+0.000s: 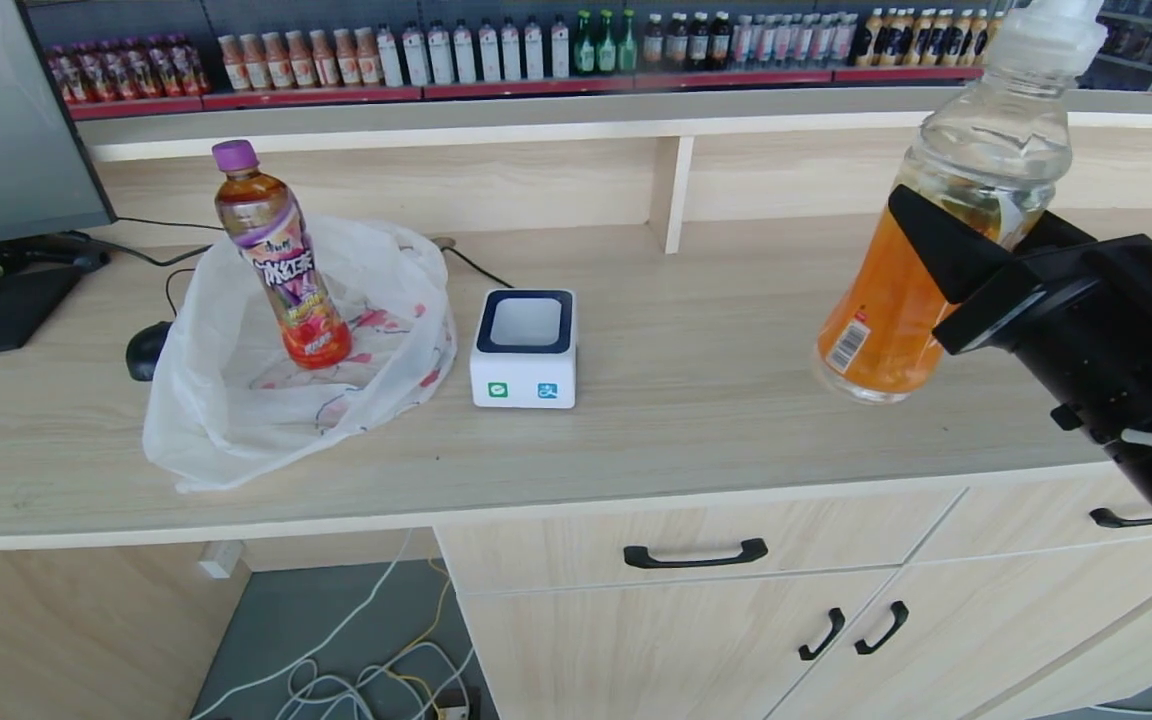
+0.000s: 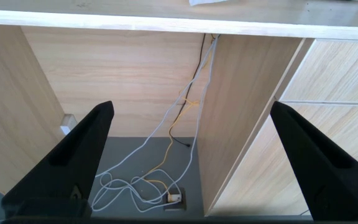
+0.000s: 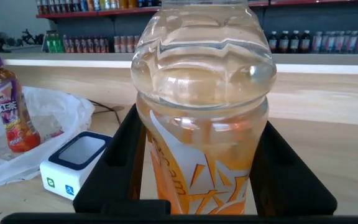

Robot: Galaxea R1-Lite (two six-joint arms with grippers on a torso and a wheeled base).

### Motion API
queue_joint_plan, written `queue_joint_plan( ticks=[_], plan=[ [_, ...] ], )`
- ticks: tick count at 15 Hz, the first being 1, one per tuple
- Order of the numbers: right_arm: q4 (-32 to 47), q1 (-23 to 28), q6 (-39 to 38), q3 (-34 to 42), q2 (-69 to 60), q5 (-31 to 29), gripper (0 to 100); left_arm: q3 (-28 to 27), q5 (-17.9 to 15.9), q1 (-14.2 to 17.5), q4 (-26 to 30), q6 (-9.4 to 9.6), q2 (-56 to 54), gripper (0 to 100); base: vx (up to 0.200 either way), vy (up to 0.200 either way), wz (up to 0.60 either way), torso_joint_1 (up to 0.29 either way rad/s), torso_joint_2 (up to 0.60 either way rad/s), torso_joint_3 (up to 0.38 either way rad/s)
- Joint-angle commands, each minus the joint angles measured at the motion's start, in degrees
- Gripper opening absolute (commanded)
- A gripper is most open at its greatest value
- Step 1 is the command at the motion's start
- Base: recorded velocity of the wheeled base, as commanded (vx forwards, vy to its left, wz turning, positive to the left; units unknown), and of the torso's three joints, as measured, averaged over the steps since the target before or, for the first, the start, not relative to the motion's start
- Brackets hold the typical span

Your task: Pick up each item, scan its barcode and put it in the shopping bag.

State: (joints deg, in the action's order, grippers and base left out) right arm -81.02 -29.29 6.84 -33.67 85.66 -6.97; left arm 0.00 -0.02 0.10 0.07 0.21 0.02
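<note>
Orange bottle (image 1: 886, 300) tilts in the right tool (image 1: 971, 225) (held above counter (image 1: 696, 400)).

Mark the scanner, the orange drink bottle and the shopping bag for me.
scanner (image 1: 524, 322), head view, glass top.
orange drink bottle (image 1: 876, 310), head view, orange lower body.
shopping bag (image 1: 216, 425), head view, front wall.

- Bottle (image 1: 876, 310) in the right pincer (image 3: 201, 121): cap top cut off by the head view's edge; mid-body hidden behind the near finger (image 1: 946, 245); far finger mostly behind it.
- Right wrist view: bottle's cap and base run off the frame.
- Mouse (image 1: 148, 350), far to that pincer's left: partly covered by the bag (image 1: 236, 420).
- Monitor (image 1: 6, 120), farther left: cut off by the frame.
- Left pincer (image 2: 191, 106): finger roots cut off by the frame.
- Shelf bottles (image 1: 536, 45), beyond: labels too small to tell.
</note>
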Motion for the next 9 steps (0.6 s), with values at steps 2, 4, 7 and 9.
queue_joint_plan(
  ticks=[2,4,7,9],
  plan=[
    [0.25,-0.06,0.02,0.1,-0.06,0.12,0,0.0,0.02,-0.01,0.01,0.06,-0.02,100,0.0,0.2,0.0,0.017,0.01,0.002],
    [0.07,-0.06,0.02,0.01,-0.06,0.21,0,0.0,0.02,-0.01,0.01,-0.03,-0.02,100,0.0,0.2,0.0,0.005,0.0,0.012],
    [-0.28,-0.06,0.02,-0.43,-0.15,0.21,0,0.0,0.02,-0.01,0.01,-0.03,-0.02,100,0.0,0.2,0.0,-0.002,0.0,0.001],
    [-0.37,-0.24,0.02,0.27,0.03,0.29,0,0.0,0.02,-0.01,0.01,0.06,-0.02,100,0.0,0.2,0.0,0.0,0.0,0.002]
  ],
)
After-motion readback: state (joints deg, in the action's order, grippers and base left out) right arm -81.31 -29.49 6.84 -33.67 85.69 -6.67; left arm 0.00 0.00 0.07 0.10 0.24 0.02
